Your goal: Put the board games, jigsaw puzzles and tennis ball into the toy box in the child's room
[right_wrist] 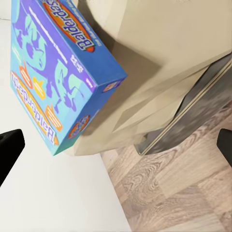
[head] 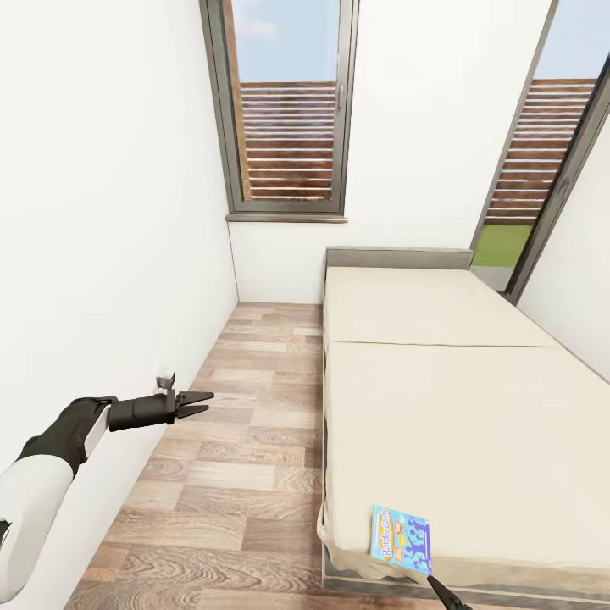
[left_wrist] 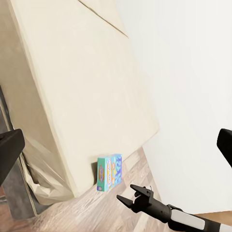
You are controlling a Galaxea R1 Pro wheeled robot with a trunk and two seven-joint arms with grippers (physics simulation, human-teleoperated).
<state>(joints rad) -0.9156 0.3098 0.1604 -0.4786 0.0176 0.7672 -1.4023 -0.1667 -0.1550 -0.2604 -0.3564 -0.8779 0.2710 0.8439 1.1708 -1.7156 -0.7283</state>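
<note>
The small teal-blue board game [head: 402, 539] lay flat at the near corner of the bed [head: 474, 398], close to the mattress edge. The right tool [head: 449, 592] hovered just beside it over the wood floor [head: 229, 474], fingers spread wide, holding nothing. The left tool [head: 196, 402] hung out near the wall, its fingers parted and empty too. I judged the risk plain: a clumsy approach could nudge the box off the edge, or the fingers could dig into the soft mattress.
</note>
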